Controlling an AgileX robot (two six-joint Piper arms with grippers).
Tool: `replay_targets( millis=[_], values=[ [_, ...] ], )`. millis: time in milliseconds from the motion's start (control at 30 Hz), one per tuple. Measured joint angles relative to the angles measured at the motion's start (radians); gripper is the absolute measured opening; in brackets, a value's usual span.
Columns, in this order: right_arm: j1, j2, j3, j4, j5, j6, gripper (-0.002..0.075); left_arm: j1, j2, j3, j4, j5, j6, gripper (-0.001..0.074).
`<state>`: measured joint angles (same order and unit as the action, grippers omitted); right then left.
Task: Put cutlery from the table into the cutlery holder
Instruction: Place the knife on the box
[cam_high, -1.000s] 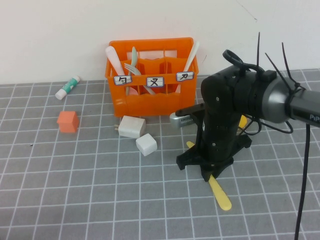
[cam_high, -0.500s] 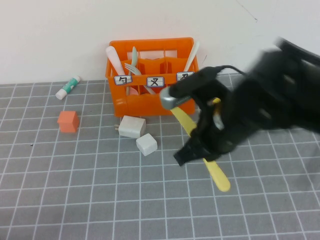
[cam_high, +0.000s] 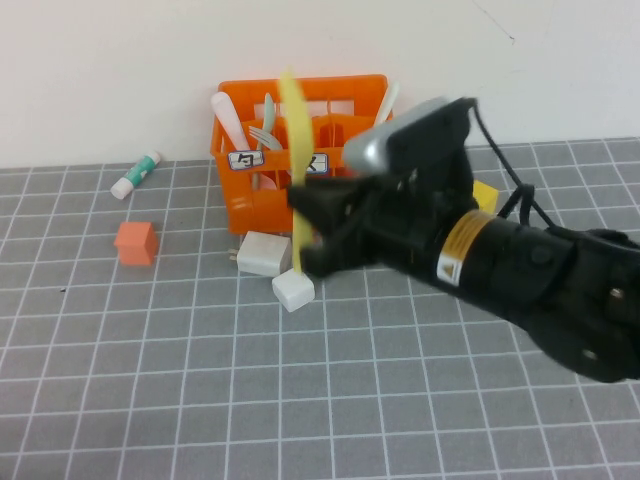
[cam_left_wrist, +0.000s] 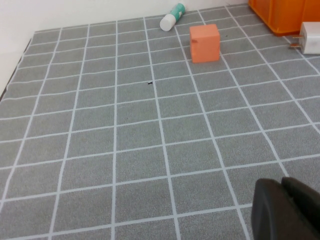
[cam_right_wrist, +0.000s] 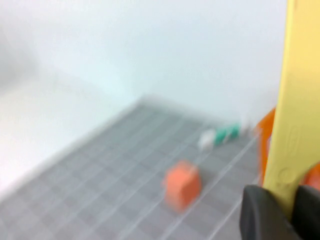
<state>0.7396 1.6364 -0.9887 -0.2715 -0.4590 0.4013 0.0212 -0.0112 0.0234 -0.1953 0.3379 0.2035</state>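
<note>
My right gripper is shut on the pale-yellow plastic knife and holds it upright in the air, in front of the orange cutlery holder. In the right wrist view the knife rises from between the black fingers. The holder stands at the back of the grey gridded table with white and pale-green utensils in it. My left gripper is shut and empty, low over the table, out of the high view.
An orange cube and a white-and-green tube lie left of the holder. A white charger and a white block lie just in front of it. A yellow item shows behind my right arm.
My right arm has lifted the knife off the table, swung it left and turned it upright in front of the holder. The left gripper view gives no earlier frame.
</note>
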Motion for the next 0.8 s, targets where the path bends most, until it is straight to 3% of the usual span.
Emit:
replay_targets(
  millis=[200, 367, 567, 800],
  values=[
    [-0.041, 0.102, -0.002, 0.361, -0.311, -0.293, 0.0108, 0.0, 0.0, 0.0, 0.0, 0.0, 0.0, -0.0001],
    [-0.066, 0.166, -0.058, 0.451, -0.469, -0.415, 0.0108, 0.0, 0.0, 0.0, 0.0, 0.0, 0.0, -0.0001],
    [-0.102, 0.261, -0.216, 0.485, -0.472, -0.52, 0.0108, 0.0, 0.0, 0.0, 0.0, 0.0, 0.0, -0.0001],
    [-0.136, 0.379, -0.376, 0.505, -0.331, -0.699, 0.0108, 0.0, 0.0, 0.0, 0.0, 0.0, 0.0, -0.0001]
  ],
)
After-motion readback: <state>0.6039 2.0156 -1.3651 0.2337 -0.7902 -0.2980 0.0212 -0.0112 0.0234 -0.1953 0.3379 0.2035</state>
